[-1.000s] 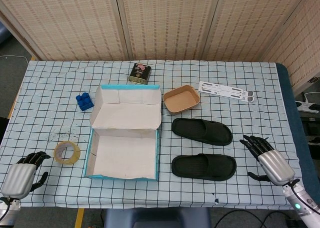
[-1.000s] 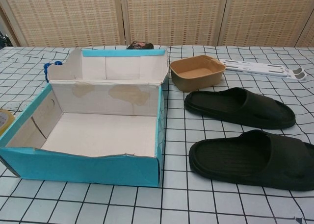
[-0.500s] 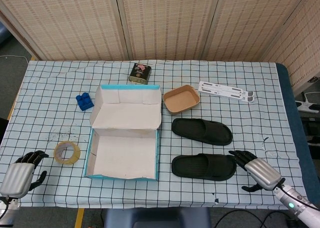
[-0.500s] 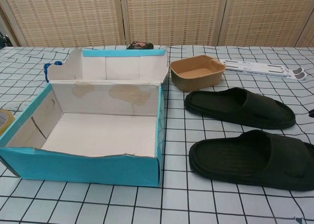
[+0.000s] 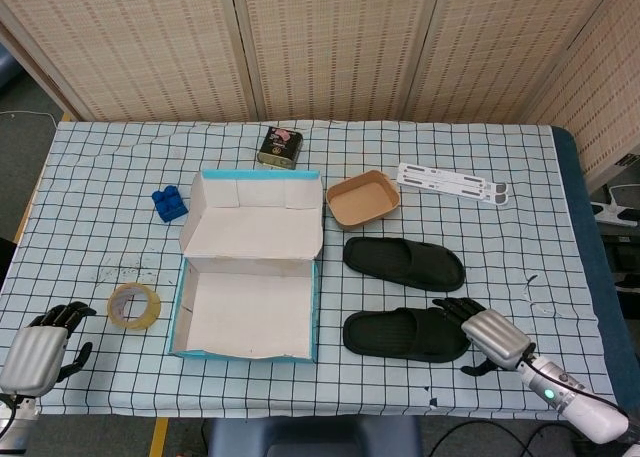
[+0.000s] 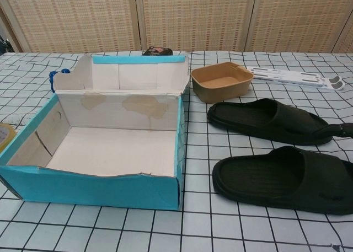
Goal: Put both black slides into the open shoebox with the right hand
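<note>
Two black slides lie side by side to the right of the open shoebox (image 5: 250, 307) (image 6: 105, 153). The far slide (image 5: 404, 262) (image 6: 268, 121) sits nearer the brown tray; the near slide (image 5: 406, 334) (image 6: 284, 178) lies close to the table's front. My right hand (image 5: 484, 335) is at the right end of the near slide, fingers spread and reaching over its edge, holding nothing; in the chest view only its fingertips (image 6: 343, 129) show at the right border. My left hand (image 5: 38, 353) rests at the front left corner, fingers loosely curled and apart.
A brown paper tray (image 5: 362, 199) (image 6: 222, 81) stands behind the slides. A tape roll (image 5: 134, 305), a blue block (image 5: 169, 203), a dark tin (image 5: 279, 147) and a white strip holder (image 5: 452, 184) lie around the box.
My right hand has moved left and toward the near slide, from well off its right end to its edge. Neither slide has moved. The left hand stays put.
</note>
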